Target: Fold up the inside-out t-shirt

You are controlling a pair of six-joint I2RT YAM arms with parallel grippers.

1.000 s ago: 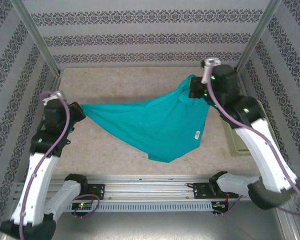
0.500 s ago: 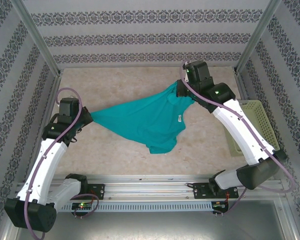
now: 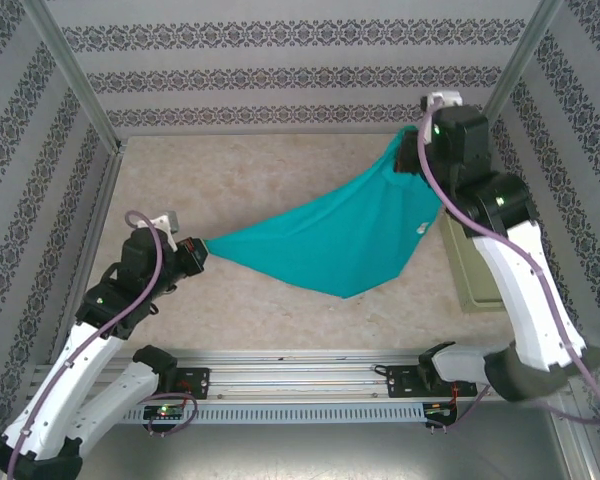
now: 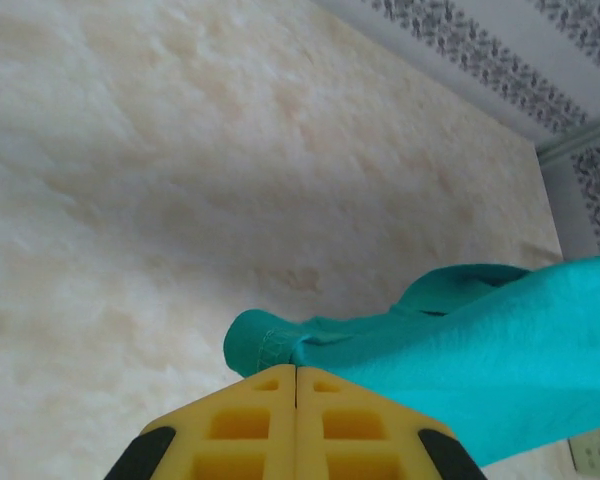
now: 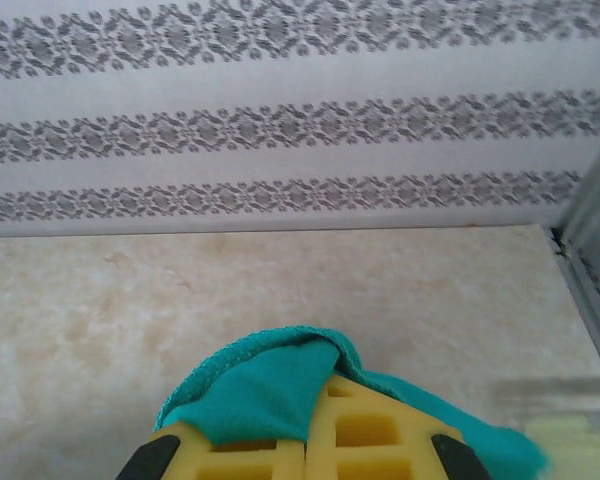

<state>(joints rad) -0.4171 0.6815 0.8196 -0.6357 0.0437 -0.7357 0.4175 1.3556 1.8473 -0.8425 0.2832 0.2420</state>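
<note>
Teal t-shirt (image 3: pixel 340 240) is stretched diagonally, clamped by left tool (image 3: pixel 198 250) at lower left and right tool (image 3: pixel 408 165) at upper right

Bright, even light is thrown from overhead, and colours are rendered slightly washed out. In the top view only a faint, soft shadow is cast under the shirt (image 3: pixel 330 240) on the table (image 3: pixel 250 180). In the left wrist view the table is shown pale and soft. In the right wrist view the wall (image 5: pixel 280 110) is kept sharp, while the basket (image 5: pixel 570 435) is blurred.
</note>
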